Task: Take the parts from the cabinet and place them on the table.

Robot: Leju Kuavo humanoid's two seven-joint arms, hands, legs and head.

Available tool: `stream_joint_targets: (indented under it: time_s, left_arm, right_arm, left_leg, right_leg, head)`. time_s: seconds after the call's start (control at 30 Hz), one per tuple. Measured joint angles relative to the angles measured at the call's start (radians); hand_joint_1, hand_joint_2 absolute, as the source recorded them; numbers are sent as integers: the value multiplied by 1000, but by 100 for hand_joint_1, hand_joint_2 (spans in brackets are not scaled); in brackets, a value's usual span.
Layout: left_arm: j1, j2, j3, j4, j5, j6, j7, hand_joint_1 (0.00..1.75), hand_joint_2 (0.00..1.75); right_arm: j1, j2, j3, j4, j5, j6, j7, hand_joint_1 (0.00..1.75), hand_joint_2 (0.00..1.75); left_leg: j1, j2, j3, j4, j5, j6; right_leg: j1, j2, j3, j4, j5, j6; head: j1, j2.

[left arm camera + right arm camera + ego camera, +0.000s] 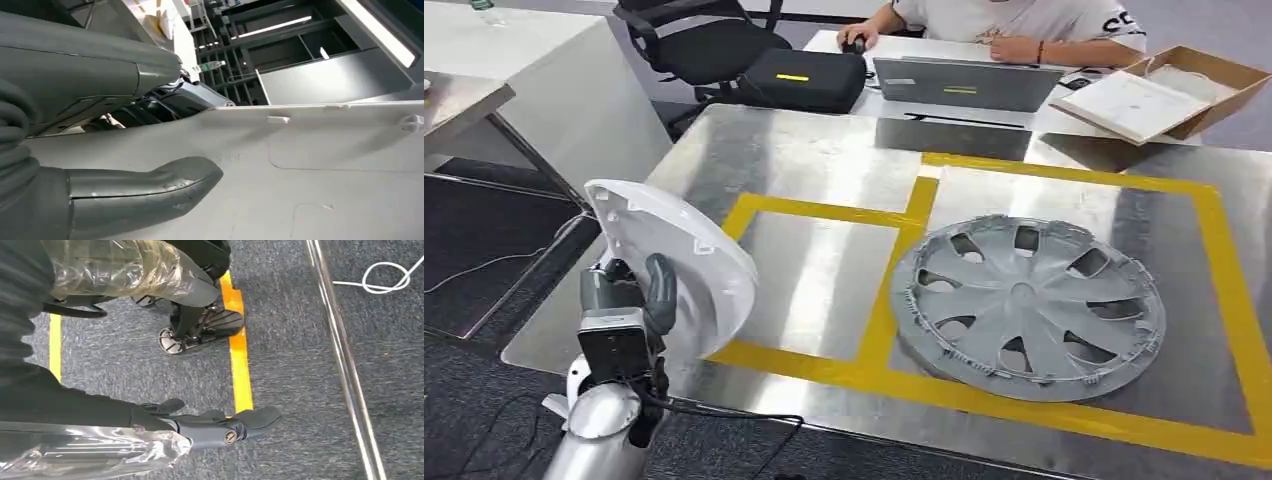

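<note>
**A:** Where was the white part located?

**B:** The white part (674, 255), a curved plastic shell, was held by the left hand (629, 300) above the near left corner of the table (824, 160), tilted on edge. In the left wrist view, the thumb (150, 187) was pressed against the inner surface of the shell (325, 170), and the darker fingers (165, 102) were closed over its rim.

**A:** What was recorded on the table?

**B:** A grey wheel cover (1029, 305) was laid flat inside the right-hand yellow tape rectangle (1064, 180). A laptop (969, 85), a black case (804, 80) and a cardboard box (1194, 85) were placed beyond it, where a person (1024, 25) was seated.

**A:** And the right hand?

**B:** The right hand (220, 427) was seen above grey carpet (300, 340) crossed by a yellow line (240, 360). The fingers were extended; nothing was held.
</note>
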Motion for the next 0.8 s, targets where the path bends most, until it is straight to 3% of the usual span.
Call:
stream_joint_targets:
  time_s: [0.03,0.1,0.17,0.23,0.27,0.3,0.33,0.4,0.43,0.47,0.5,0.53,0.6,0.63,0.73,0.8]
  left_arm:
    - [-1,0,0,0,0,0,0,175,175]
    - [-3,0,0,0,0,1,0,175,175]
    - [-5,-1,0,0,-1,2,0,175,175]
    - [-2,0,1,0,-1,7,0,175,175]
    - [-3,-1,1,0,-1,8,0,175,175]
    - [-3,-3,1,0,-1,10,0,175,175]
    - [-6,-3,1,0,-1,10,0,175,175]
    - [-3,-3,1,0,-1,10,0,175,175]
    - [-3,-3,1,0,-1,10,0,175,175]
    - [-3,-3,1,1,-1,10,1,175,175]
    - [-3,-3,1,1,-1,10,1,175,175]
    - [-3,-3,1,1,-1,10,1,175,175]
    - [-3,-3,1,1,-1,10,1,175,175]
    - [-4,-3,1,1,-1,10,1,175,175]
    - [-5,-3,1,1,-1,13,1,175,175]
    - [-6,-2,1,1,-1,14,1,175,175]
  right_arm:
    - [0,0,0,0,0,0,0,0,175]
    - [-1,0,0,0,0,0,-1,0,175]
    - [-4,1,0,0,0,-2,-3,0,175]
    - [-2,1,0,0,0,-3,-6,0,175]
    - [-2,1,0,0,0,-3,-6,0,175]
    - [-2,1,0,0,0,-3,-6,0,175]
    - [-3,1,0,0,0,-3,-7,0,175]
    - [-2,1,0,0,0,-3,-8,0,175]
    - [0,1,0,0,0,-3,-8,0,175]
    - [1,1,0,0,0,-3,-8,0,175]
    - [2,1,0,0,0,-3,-9,0,175]
    - [2,1,0,0,0,-3,-9,0,175]
    - [1,1,0,0,0,-3,-10,0,175]
    - [-2,1,0,0,0,-3,-11,0,175]
    - [0,0,0,0,-1,-2,-13,0,175]
    - [-1,0,0,0,-3,-2,-15,0,175]
  left_leg:
    - [0,0,28,-58,41,2]
    - [0,-2,112,-224,121,16]
    - [-5,-3,131,-274,105,21]
    - [-7,-3,125,-275,106,23]
    - [-3,-3,129,-287,112,28]
    - [2,0,133,-293,117,33]
    - [2,1,133,-292,116,37]
    - [-2,2,131,-292,117,40]
    - [-4,2,130,-292,117,41]
    - [-7,2,130,-292,117,42]
    - [-9,2,131,-291,117,42]
    - [-11,1,133,-291,116,43]
    - [-13,1,138,-291,114,41]
    - [-18,1,135,-289,113,37]
    - [-14,2,128,-285,118,24]
    - [-12,0,126,-277,106,13]
  right_leg:
    - [0,1,1,0,0,0]
    - [-1,3,4,-1,0,1]
    - [4,6,-6,3,2,14]
    - [2,3,-7,-7,8,26]
    - [4,3,-4,-9,9,34]
    - [2,3,-15,4,-6,36]
    - [3,2,-35,47,-39,37]
    - [3,2,-106,206,-114,39]
    - [3,2,-138,272,-136,40]
    - [3,2,-152,302,-136,40]
    - [3,2,-142,281,-113,39]
    - [4,2,-110,217,-71,36]
    - [6,0,-17,34,11,25]
    - [11,-2,2,4,-8,19]
    - [16,1,5,-5,-2,12]
    - [7,-2,11,-17,8,-3]
  head:
    - [0,0]
    - [1,0]
    - [0,0]
    - [0,0]
    - [2,0]
    - [2,0]
    - [5,0]
    - [6,0]
    - [10,0]
    - [8,0]
    - [10,0]
    - [9,0]
    - [10,0]
    - [8,0]
    - [8,0]
    - [10,0]
